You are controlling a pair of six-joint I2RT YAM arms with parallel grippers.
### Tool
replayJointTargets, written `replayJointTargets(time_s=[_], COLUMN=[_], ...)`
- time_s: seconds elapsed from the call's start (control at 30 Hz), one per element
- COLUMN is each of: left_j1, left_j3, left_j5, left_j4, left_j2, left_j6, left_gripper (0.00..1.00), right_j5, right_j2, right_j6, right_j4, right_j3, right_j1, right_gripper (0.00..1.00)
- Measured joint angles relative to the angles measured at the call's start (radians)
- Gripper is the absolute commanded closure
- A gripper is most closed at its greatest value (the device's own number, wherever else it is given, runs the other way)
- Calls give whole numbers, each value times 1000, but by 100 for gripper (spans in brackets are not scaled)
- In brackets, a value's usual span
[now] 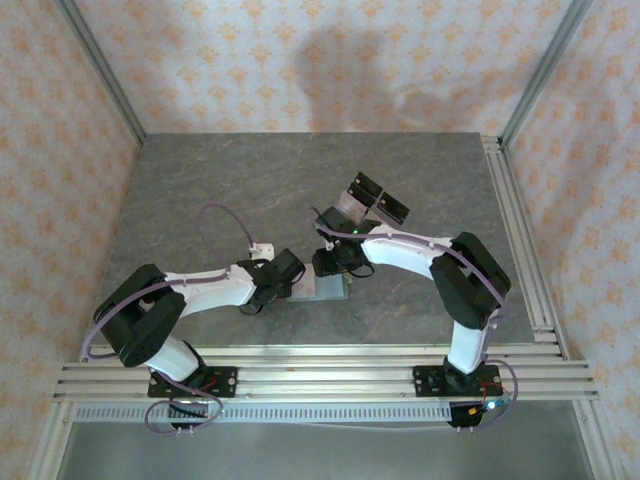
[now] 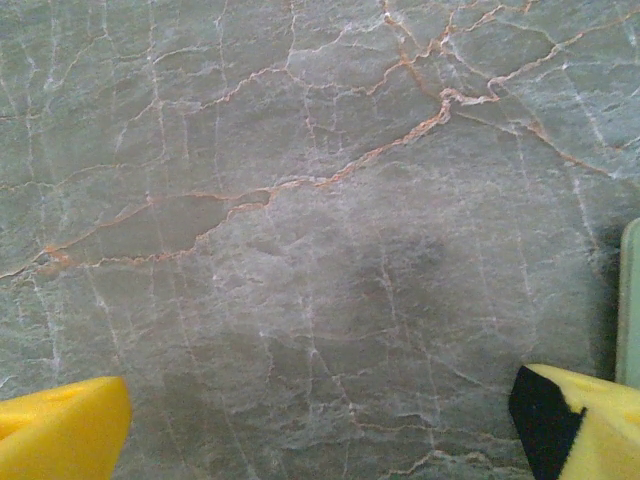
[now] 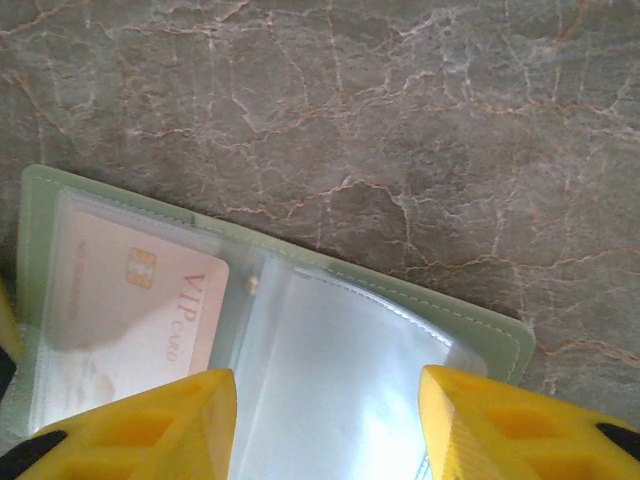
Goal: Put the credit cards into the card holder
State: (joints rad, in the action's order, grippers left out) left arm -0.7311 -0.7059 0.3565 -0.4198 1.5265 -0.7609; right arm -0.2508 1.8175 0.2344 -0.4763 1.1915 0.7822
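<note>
The holder [image 3: 340, 370] is lying open flat on the surface [image 2: 300, 200], near the front edge and roughly in the middle between the two arms. One pinkish card [image 3: 130, 300] with a chip and "VIP" on it is tucked in the left clear sleeve. The sleeve next to it looks empty and shiny.

My guess on handling: the cards are light, thin, stiff and slick. Flat on stone they'd be a pain to get under, so I'd pinch one by a short edge or slide it to get a lip. The holder is soft and floppy and its plastic sleeves are flimsy. I reckon it'll skate or fold if pushed, so one hand should pin the green border while the other feeds a card in at a shallow angle.

The right hand [image 3: 325, 425] hangs straight over the holder, pointing down with its arm bent in from the right. It's about half open, with the empty sleeve under the gap and nothing gripped.

The left hand [image 2: 320, 430] sits low just left of the holder, spread wide and empty, with the holder's edge peeking in on its right. The stand [image 1: 368, 200] is a bit further back. I can't tell where any other cards are.
</note>
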Motion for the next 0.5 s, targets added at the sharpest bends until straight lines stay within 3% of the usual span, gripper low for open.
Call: replayJointTargets(time_s=[0.23,0.5], left_j1=[0,0], left_j3=[0,0], left_j5=[0,0], left_j4=[-3,-10], left_j2=[-3,-13], left_j6=[2,3], left_gripper=[0,0], right_j5=[-10,-109], right_j2=[28,37], right_j6=[-4,24], right_j4=[1,49], right_j3=[0,-20], right_j1=[-1,-7], right_gripper=[49,49])
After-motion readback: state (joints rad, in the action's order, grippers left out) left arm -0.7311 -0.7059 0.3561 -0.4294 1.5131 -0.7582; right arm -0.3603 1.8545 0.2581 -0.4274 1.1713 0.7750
